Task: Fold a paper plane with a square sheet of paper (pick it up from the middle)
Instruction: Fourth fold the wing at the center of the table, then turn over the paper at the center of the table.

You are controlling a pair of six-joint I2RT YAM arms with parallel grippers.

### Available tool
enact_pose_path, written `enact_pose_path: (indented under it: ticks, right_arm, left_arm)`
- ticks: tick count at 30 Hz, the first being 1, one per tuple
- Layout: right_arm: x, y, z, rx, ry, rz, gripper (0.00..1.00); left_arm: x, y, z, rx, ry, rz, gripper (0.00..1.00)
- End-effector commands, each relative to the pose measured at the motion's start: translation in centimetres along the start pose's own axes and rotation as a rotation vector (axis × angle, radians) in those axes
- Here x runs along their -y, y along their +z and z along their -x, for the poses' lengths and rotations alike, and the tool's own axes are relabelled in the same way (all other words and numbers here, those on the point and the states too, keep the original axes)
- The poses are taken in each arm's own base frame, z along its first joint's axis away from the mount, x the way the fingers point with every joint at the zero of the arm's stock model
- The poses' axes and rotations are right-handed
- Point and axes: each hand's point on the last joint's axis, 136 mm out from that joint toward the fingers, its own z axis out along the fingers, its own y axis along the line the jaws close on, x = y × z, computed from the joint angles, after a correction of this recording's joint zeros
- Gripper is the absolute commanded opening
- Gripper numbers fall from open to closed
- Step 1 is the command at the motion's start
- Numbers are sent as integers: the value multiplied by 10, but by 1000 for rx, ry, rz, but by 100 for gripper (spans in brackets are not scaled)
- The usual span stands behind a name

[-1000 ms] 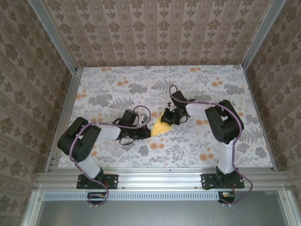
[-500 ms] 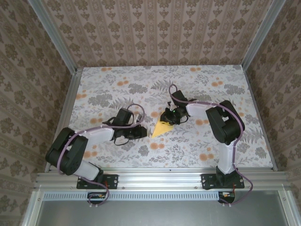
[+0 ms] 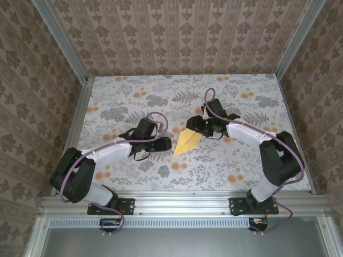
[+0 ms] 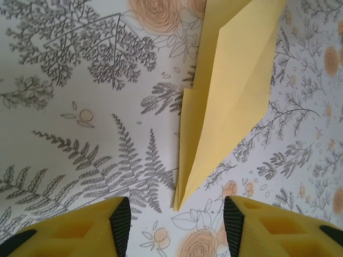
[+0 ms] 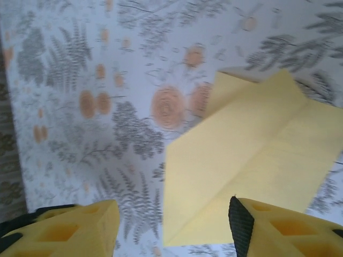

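The yellow paper plane (image 3: 186,141) lies flat on the floral table between the two arms, a slim folded dart with its point toward the near left. In the left wrist view the paper plane (image 4: 230,91) stretches away from its tip, which lies just ahead of my open left gripper (image 4: 177,230); nothing is between the black pads (image 4: 120,225). My left gripper (image 3: 168,144) sits just left of the tip. The right gripper (image 3: 192,126) hovers open over the wide rear end. From the right wrist, the paper plane (image 5: 252,160) fills the right side below the open right gripper (image 5: 171,230).
The table (image 3: 241,160) wears a cloth printed with grey ferns and orange flowers (image 3: 233,178). Patterned walls and aluminium rails (image 3: 75,123) close in the left, back and right sides. Both arm bases stand at the near edge.
Both grippers have opened and let go of the yellow paper. The right arm has stretched out and lifted back; the left gripper has drawn slightly left. The plane now lies flat.
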Motion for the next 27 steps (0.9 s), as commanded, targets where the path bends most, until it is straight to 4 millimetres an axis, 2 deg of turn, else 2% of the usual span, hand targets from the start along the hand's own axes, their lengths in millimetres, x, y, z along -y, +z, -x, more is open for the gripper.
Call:
enact_pose_path:
  ticks: [1,7,15,21,27]
  right_arm:
    - [28,12,-4,21,73,-81,59]
    - [22,35,-8,-30,101,-13,55]
    - [21,60,-11,-85,126,11,45]
    - [4,67,-11,-96,134,106,37]
    - [-5,70,-9,-100,143,161,35]
  left_arm:
    - [-1,3,12,40,18,79,55]
    - [0,12,13,34,23,104,61]
    - [-6,12,15,31,6,142,64]
    - [-11,11,15,25,-33,137,64]
    - [-19,7,19,29,-86,117,65]
